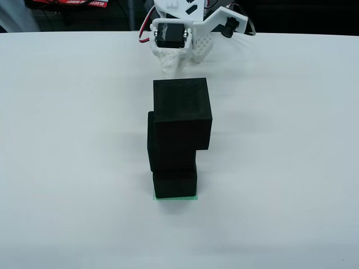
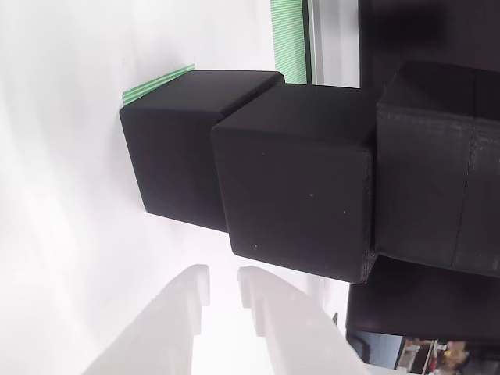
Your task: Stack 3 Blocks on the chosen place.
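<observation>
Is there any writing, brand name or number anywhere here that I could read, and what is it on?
Red object with white lettering at the top left edge of the view from above: cut off and too blurred to read.
Three black blocks: no markings.
Green patch: stripes, no text.
White gripper: no label visible.

In the view from above, three blocks stood stacked on the patch (image 1: pixel 175 198): the bottom block (image 1: pixel 175 184) on it, the middle block (image 1: pixel 168 148) shifted slightly left, the top block (image 1: pixel 182 109) shifted right. The gripper (image 1: pixel 168 67) sat behind the stack, apart from it.
</observation>
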